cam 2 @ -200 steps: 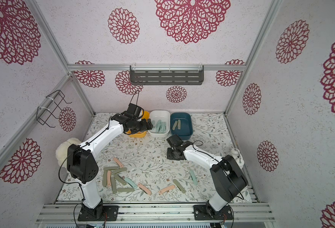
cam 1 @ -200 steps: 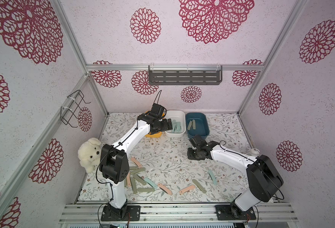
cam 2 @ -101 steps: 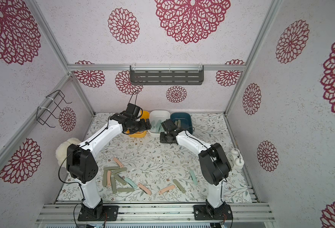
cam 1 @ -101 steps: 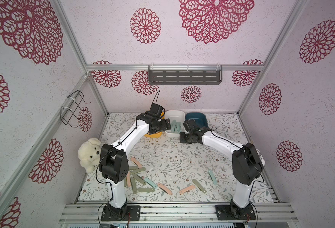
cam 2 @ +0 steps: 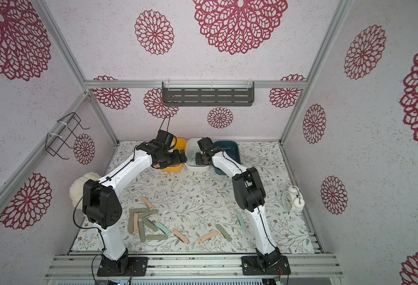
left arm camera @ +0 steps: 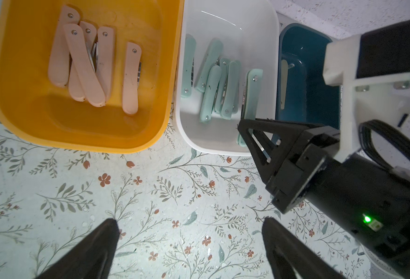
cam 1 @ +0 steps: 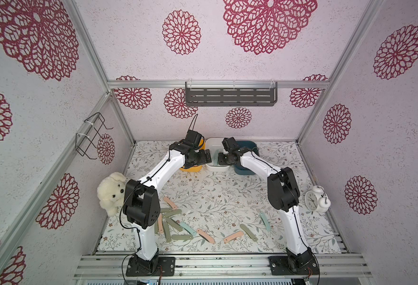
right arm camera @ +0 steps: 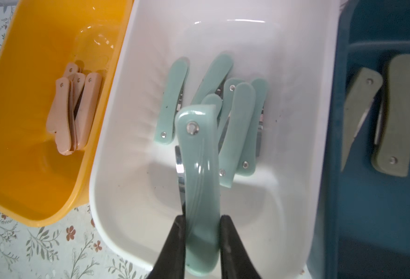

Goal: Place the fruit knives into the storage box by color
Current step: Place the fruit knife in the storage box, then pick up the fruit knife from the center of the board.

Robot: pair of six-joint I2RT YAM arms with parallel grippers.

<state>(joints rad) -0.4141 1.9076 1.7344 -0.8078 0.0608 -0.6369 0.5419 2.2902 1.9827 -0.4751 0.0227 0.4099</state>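
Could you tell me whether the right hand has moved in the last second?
Yes. The right hand, gripping a mint knife, went from the mat before the blue bin to over the white bin.

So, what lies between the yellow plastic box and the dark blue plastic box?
The white plastic box, holding mint-teal fruit knives, stands between them, side by side with both; the left wrist view shows it plainly.

Floral table (cam 1: 215,192): bins (cam 1: 216,169), loose knives (cam 1: 182,237), clock (cam 1: 314,201), plush (cam 1: 110,192)
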